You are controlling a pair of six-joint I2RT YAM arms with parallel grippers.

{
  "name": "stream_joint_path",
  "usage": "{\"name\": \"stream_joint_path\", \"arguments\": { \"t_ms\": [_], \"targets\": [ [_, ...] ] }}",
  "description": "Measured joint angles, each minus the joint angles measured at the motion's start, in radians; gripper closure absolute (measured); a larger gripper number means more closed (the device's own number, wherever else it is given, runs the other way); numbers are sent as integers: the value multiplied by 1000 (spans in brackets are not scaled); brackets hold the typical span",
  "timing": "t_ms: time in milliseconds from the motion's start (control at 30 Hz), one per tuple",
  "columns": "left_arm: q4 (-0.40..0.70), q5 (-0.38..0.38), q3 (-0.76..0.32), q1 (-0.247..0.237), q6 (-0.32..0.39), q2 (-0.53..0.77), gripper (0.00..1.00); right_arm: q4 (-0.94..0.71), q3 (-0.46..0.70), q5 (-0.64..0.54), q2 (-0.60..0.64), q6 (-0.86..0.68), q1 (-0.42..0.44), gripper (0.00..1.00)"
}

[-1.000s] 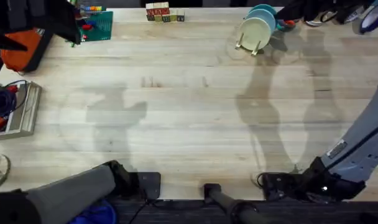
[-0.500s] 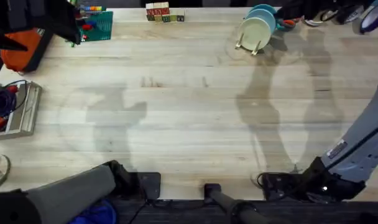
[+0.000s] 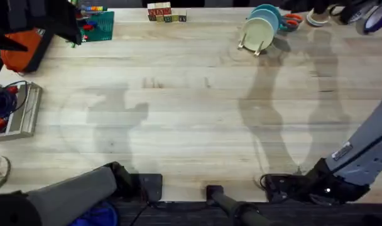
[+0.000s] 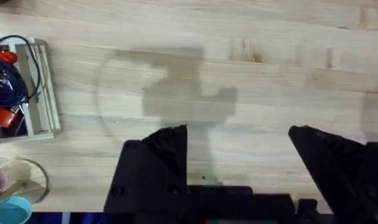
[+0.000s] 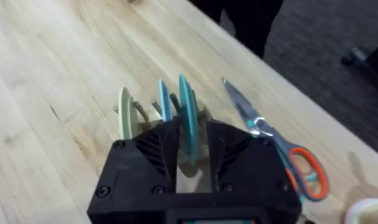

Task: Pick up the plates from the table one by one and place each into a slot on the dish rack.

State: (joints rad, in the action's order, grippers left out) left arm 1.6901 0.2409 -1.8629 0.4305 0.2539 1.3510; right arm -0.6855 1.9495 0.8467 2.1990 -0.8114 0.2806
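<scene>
The dish rack [image 3: 249, 45] stands at the table's [image 3: 191, 113] far right, its slots holding three plates on edge. In the right wrist view these are the cream-green plate [image 5: 124, 112], the pale blue plate [image 5: 164, 102] and the turquoise plate [image 5: 188, 99], separated by wooden pegs [image 5: 140, 112]. My right gripper [image 5: 193, 140] is open, a short way back from the rack. The turquoise plate shows through its gap, and it grips nothing. My left gripper [image 4: 239, 155] hangs wide open over bare wood toward the back left of the table.
Orange-handled scissors [image 5: 282, 149] and a roll of tape [image 5: 366, 211] lie just right of the rack. A green baseplate [image 3: 98, 25] and toy blocks [image 3: 166, 12] sit at the back. An orange bag [image 3: 24, 47] and a tray of cables [image 3: 15, 110] line the left edge.
My right gripper has risen a little, away from the rack, uncovering the scissors and tape. The plates and the left arm have not moved.
</scene>
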Motion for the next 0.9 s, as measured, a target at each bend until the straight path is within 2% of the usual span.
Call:
{"name": "stream_joint_path", "arguments": {
  "t_ms": [167, 233, 267, 333, 367, 400, 433, 600, 900],
  "targets": [
    [0, 0, 0, 0, 0, 0, 7, -29, 0, 7, -73, 0, 23, 708],
    [0, 0, 0, 0, 0, 0, 7, -48, 0, 8, -104, 0, 33, 664],
    [0, 0, 0, 0, 0, 0, 7, -62, 0, 8, -121, 0, 39, 568],
    [0, 0, 0, 0, 0, 0, 7, -96, 0, 7, -149, 0, 52, 308],
    [0, 0, 0, 0, 0, 0, 8, -115, 0, 7, -166, 0, 61, 144],
    [0, 0, 0, 0, 0, 0, 7, -131, 0, 6, -179, -1, 68, 47],
    [0, 0, 0, 0, 0, 0, 7, -153, 0, 1, -194, -3, 76, 17],
    [0, 0, 0, 0, 0, 0, 7, -282, 0, -80, -278, -13, 108, 8],
    [0, 0, 0, 0, 0, 0, 7, -483, 0, -298, -473, -78, 115, 7]
  ]
}}
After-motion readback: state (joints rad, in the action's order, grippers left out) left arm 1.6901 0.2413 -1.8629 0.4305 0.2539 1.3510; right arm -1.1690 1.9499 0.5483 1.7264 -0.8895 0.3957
